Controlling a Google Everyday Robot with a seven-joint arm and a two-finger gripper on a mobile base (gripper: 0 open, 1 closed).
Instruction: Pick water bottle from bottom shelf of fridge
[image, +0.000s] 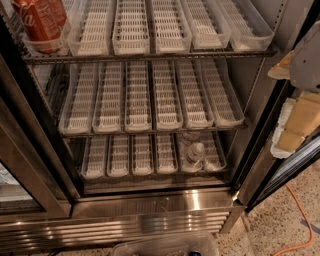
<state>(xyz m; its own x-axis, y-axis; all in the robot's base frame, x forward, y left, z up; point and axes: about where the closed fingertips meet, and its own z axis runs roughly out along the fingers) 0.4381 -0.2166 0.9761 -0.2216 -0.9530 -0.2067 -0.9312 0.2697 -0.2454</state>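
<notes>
The fridge (150, 205) stands open in front of me, with three wire racks of white slotted trays. The water bottle (195, 152), clear with a whitish-grey cap, stands near the front of the second lane from the right on the bottom shelf (125, 156), the lowest and dimmest rack. My gripper (296, 117) shows at the right edge as grey and beige parts, outside the fridge opening. It is level with the middle rack, well to the right of and above the bottle, and holds nothing that I can see.
Red cola cans (39, 21) stand in the top rack's left lane. The black door frame (260, 165) runs between gripper and shelves. A clear plastic bin (165, 246) sits on the floor below the steel base grille. An orange cable (295, 220) lies at bottom right.
</notes>
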